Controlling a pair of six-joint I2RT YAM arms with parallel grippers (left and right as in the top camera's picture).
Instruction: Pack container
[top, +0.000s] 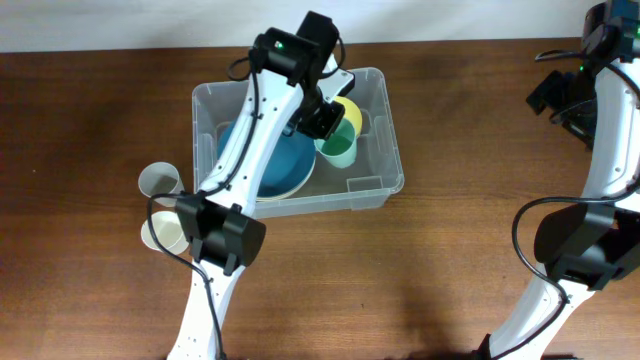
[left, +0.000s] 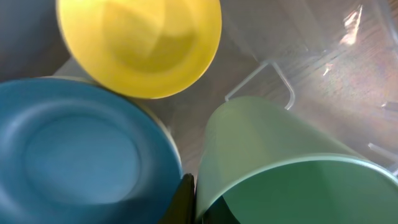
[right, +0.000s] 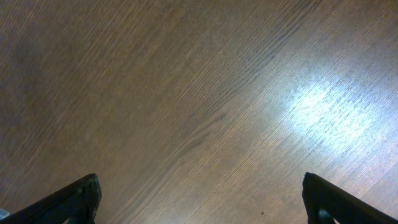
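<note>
Left wrist view is showing the left gripper (left: 198, 202) pressing its fingers together on the rim of the green cup (left: 280, 162), with one dark finger outside the wall and the other just inside it. The cup is tilting, its mouth facing the camera. Beside it the blue plate (left: 81, 155) is lying flat, and the yellow bowl (left: 140, 43) is sitting just beyond both. The plate and the bowl are resting inside the container (left: 323, 62), whose clear wall is catching the light. Overhead, the left arm (top: 250, 140) is reaching across the plate into the container, which is standing on the table (top: 100, 120) left of centre, toward the far edge. A grey cup (top: 160, 182) and a cream cup (top: 163, 235) are standing on the wood just outside its left end, beside the arm. The right gripper (right: 199, 186) is hanging over the wood with its fingers spread wide, holding nothing, well apart from the container.
</note>
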